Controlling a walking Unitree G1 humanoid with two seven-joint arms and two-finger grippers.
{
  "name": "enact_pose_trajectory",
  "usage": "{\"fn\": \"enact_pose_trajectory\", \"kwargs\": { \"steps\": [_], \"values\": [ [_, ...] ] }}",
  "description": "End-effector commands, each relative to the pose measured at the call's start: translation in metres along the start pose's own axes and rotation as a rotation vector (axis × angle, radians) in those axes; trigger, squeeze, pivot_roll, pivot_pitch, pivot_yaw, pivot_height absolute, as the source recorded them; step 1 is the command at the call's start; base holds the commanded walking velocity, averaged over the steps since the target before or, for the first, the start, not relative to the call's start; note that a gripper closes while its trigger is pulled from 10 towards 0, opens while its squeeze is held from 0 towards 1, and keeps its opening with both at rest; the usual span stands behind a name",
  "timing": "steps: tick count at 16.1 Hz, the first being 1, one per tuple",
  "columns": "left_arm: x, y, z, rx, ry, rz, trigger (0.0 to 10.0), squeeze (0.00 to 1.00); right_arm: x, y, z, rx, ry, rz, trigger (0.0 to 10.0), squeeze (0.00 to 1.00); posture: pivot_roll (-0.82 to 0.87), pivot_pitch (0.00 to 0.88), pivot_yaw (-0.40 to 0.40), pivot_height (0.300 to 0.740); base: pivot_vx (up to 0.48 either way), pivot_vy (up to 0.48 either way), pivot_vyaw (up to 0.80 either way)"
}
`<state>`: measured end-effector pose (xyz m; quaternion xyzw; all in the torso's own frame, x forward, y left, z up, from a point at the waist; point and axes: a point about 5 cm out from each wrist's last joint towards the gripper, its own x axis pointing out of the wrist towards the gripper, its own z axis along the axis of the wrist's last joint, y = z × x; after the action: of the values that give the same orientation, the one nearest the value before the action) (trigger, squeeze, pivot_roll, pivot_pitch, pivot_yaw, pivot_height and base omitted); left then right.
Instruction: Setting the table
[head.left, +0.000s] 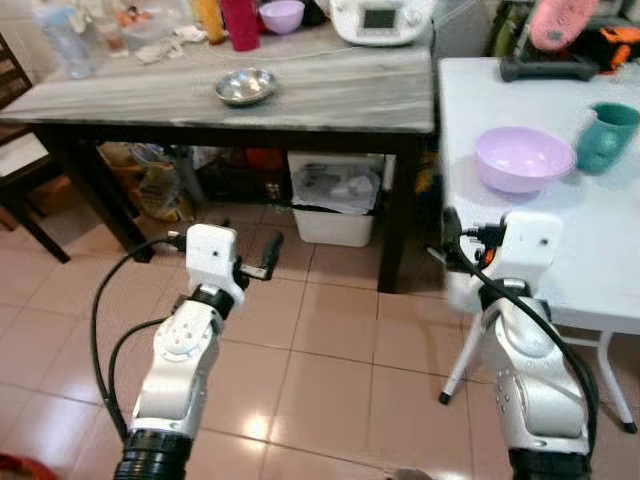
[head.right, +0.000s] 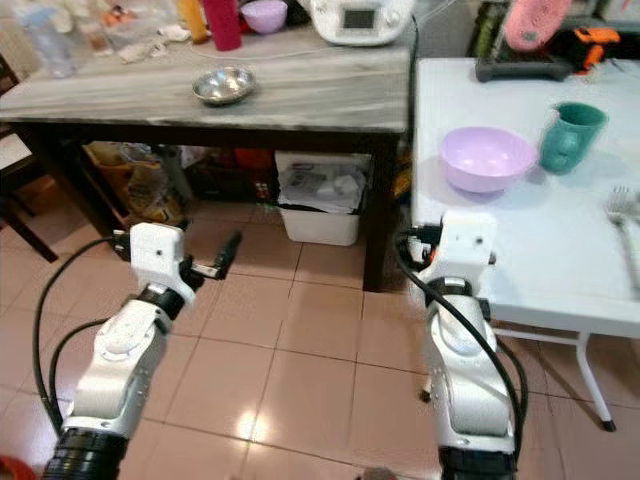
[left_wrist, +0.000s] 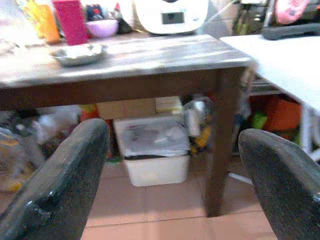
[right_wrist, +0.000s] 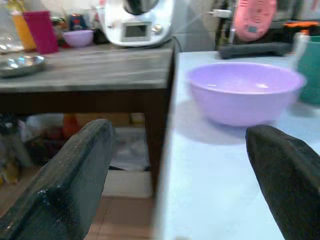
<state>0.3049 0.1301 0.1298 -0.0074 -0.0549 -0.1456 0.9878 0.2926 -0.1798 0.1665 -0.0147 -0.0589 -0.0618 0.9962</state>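
1. The left end effector (left_wrist: 170, 165) hangs over the floor tiles in front of the wooden table (head.left: 330, 95), its 2 fingers spread apart around nothing.
2. The right end effector (right_wrist: 185, 165) sits at the white table (head.right: 530, 230) edge, fingers also spread, holding nothing.
3. A purple bowl (head.right: 487, 158) stands on the white table just beyond it.
4. A teal cup (head.right: 570, 137) stands just beside that bowl; a fork (head.right: 625, 212) lies nearby.
5. Farther off, a metal bowl (head.left: 245, 86) rests on the wooden table.
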Motion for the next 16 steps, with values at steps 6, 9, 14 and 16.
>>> {"fn": "enact_pose_trajectory", "kwargs": {
  "steps": [6,9,14,16],
  "values": [
    [0.0009,-0.0012,0.0038,0.008,-0.009,-0.016,10.0,0.00,-0.0011,-0.0001,0.0019,0.002,-0.009,-0.013,10.0,0.00,-0.22,0.103,0.088,0.740,0.000,-0.329,-0.20],
    [0.0004,-0.0005,0.0035,0.009,-0.007,-0.014,10.0,0.00,-0.0003,0.0003,0.0015,0.007,-0.011,-0.011,10.0,0.00,-0.21,0.102,0.087,0.740,0.000,-0.409,-0.56],
    [0.0001,-0.0012,0.0044,-0.019,-0.021,-0.012,10.0,0.00,-0.0001,0.0011,0.0001,0.003,-0.010,-0.009,10.0,0.00,-0.21,0.100,0.088,0.740,0.000,-0.232,0.00],
    [0.0007,-0.0018,0.0051,-0.008,-0.025,-0.023,10.0,0.00,-0.0006,0.0031,0.0022,-0.010,-0.024,0.008,10.0,0.00,-0.21,0.099,0.087,0.740,0.000,0.000,0.00]
  ]
}}
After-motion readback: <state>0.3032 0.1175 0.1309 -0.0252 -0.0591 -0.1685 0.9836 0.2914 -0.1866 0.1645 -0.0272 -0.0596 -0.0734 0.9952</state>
